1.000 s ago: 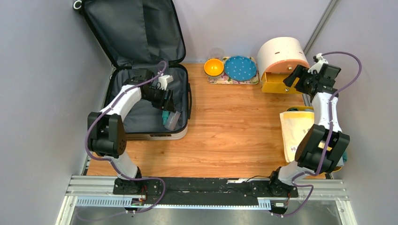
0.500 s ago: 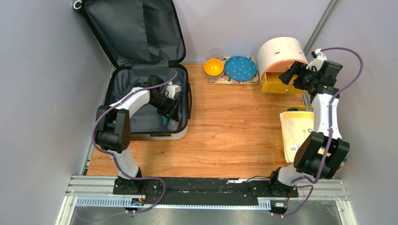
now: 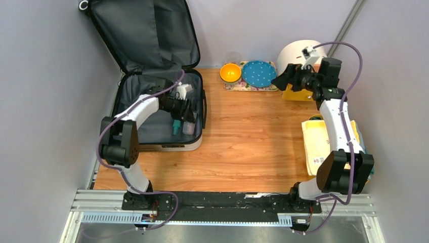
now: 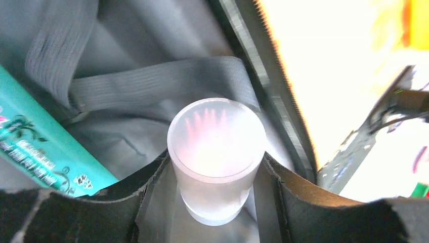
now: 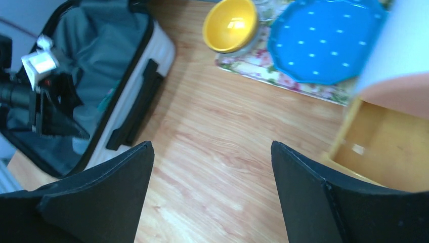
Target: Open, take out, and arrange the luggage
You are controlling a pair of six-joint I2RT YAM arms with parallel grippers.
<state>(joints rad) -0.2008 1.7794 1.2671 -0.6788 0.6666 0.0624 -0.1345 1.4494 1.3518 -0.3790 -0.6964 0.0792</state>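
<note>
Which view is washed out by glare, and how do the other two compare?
Left wrist: table beyond the luggage rim blown out white, frosted cup glowing. Right wrist: near fingers dark and soft. Top external: evenly lit, sharp.

Wooden table [image 3: 248,136], grey walls [image 3: 45,101]

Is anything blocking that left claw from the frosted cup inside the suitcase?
Nothing visible does. The left gripper has its fingers against both sides of the frosted cup, which lies on its side in the luggage. The teal package lies off to one side and the grey strap behind, neither between fingers and cup.
</note>
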